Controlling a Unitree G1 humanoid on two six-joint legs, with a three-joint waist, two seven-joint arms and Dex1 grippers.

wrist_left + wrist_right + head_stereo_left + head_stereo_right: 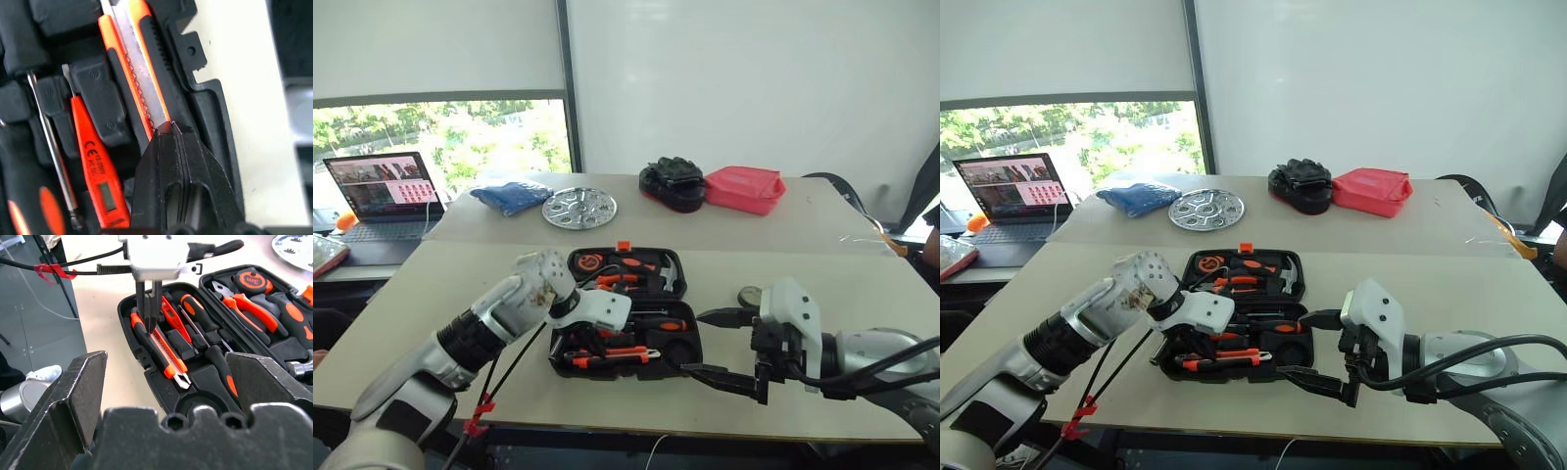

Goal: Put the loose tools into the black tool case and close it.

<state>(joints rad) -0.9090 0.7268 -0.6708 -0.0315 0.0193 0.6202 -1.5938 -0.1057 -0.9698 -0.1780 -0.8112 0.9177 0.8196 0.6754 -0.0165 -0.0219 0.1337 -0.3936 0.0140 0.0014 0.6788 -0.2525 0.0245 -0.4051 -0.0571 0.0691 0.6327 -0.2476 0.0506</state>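
While the black tool case [626,313] lies open on the table [862,294], its lid half holds the pliers [244,303], tape measure [251,280] and hammer [671,274], and its near half holds the smaller tools. Just beside the case's right end hangs the right gripper [710,343], its two black fingers spread wide with nothing between them. Pointing steeply down over the near half, the left gripper [148,316] has its jaws pressed together — their tips rest on the orange-and-black utility knife [164,350], which lies in its recess along the case's front edge. Beside those tips, further into the case, lie the slim all-orange screwdriver [93,161] and a black-and-orange-handled screwdriver [195,308], each in its own slot.
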